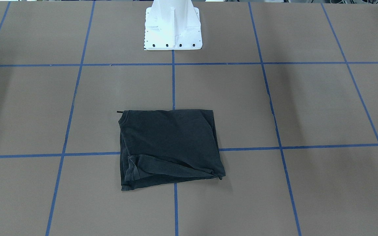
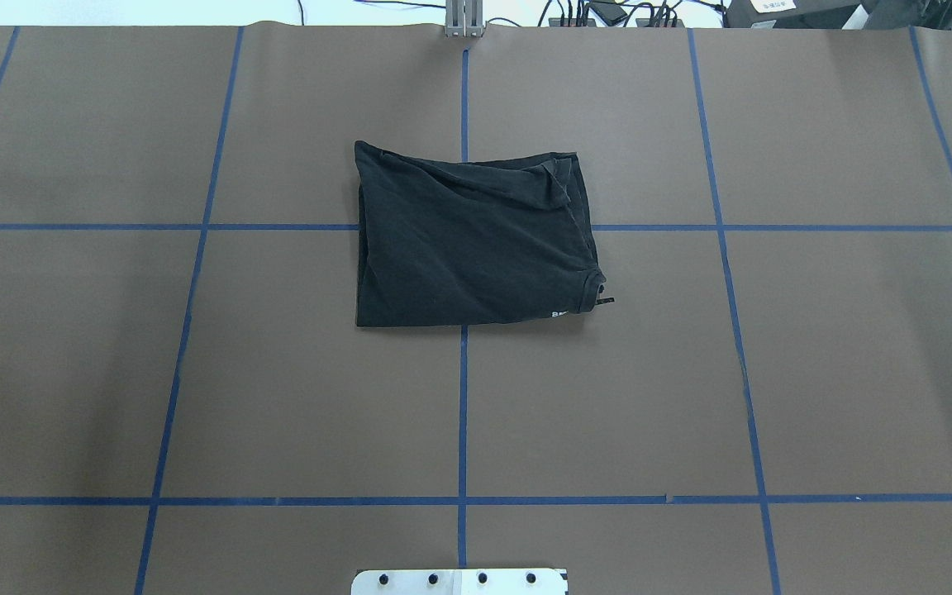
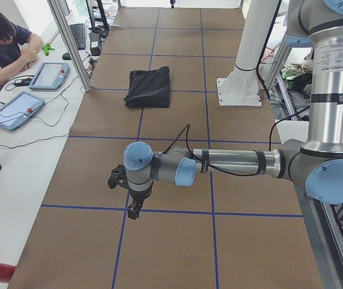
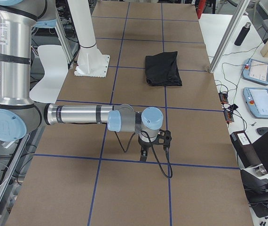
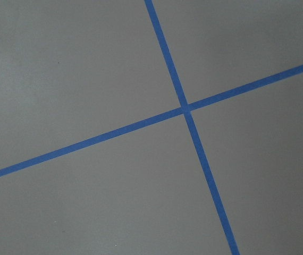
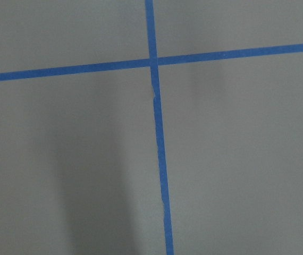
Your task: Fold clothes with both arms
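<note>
T-shirt (image 2: pixel 472 240) is folded into a rough rectangle, flat on the table (image 2: pixel 195 372), plain black side up. In the overhead view it sits slightly toward 12 o'clock from table centre, straddling a crossing of the blue tape lines (image 2: pixel 463 413). The collar is at the shirt's 4 o'clock corner, with a sliver of white lettering at the edge beside it and a short dark thread or tag poking out. A sleeve is folded over at the 1 o'clock corner, and loose layers show along the 3 o'clock edge. Neither arm is touching the shirt; both are well apart from it and out of the overhead and front views. Left arm (image 3: pixel 231 162) shows only in the left side view, stretched level over the table, left gripper (image 3: pixel 134 211) pointing down just beside a tape crossing. Right arm (image 4: pixel 77 114) mirrors that in the right side view, right gripper (image 4: pixel 143 154) pointing down just above a tape line. Can't tell whether the fingers are apart or together on either one. Both wrist cams show only brown table and a tape cross. White pedestal (image 1: pixel 172 26) is at 12 o'clock in the front view. A person (image 3: pixel 0 48) sits at the side desk by two tablets (image 3: pixel 48 75).
</note>
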`<action>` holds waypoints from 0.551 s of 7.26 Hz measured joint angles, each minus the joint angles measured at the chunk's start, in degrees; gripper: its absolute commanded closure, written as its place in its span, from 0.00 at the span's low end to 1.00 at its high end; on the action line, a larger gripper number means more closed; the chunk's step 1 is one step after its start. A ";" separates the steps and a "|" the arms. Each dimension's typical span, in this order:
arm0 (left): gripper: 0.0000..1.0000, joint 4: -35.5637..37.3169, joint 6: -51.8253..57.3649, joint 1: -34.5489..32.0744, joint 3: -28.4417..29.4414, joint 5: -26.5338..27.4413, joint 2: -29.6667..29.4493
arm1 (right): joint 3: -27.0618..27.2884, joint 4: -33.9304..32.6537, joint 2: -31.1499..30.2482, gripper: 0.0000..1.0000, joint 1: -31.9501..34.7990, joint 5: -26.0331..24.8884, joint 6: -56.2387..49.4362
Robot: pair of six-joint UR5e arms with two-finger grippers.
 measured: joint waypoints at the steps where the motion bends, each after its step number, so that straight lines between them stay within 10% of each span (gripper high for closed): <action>1: 0.00 -0.01 -0.05 0.00 0.01 0.02 0.01 | -0.37 0.00 0.09 0.00 0.00 -0.03 0.35; 4: 0.00 -0.13 -5.21 -0.02 -0.05 0.04 0.00 | -0.88 0.00 0.09 0.00 0.14 -0.08 2.72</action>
